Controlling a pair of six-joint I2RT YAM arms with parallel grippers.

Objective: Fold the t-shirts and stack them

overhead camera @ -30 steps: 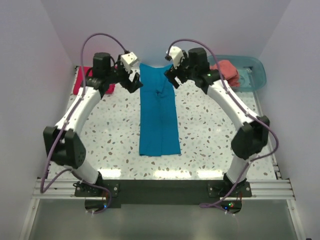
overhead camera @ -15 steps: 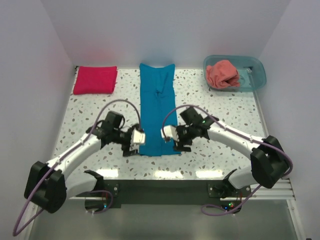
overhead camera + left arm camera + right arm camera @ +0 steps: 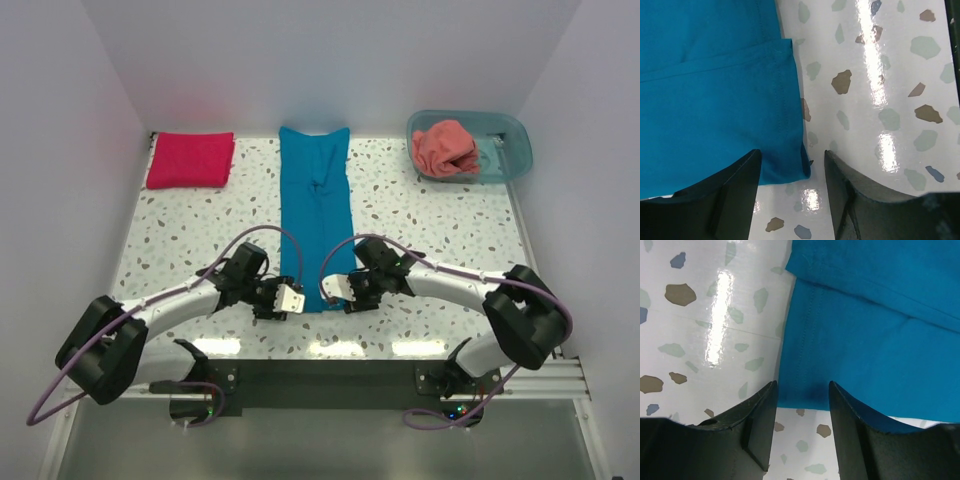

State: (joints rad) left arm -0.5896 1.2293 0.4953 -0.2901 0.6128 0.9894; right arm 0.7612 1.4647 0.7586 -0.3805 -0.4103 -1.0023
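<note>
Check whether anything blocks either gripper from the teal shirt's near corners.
Nothing visible does. The left gripper and right gripper each hang with open jaws over a near corner of the teal-blue t-shirt, with only bare table beside it.

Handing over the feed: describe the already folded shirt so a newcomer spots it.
On the speckled table, look to the far left corner. The crimson shirt lies there, a neat flat rectangle; the teal-blue shirt is a long strip down the middle and the salmon shirt sits crumpled in the tub.
</note>
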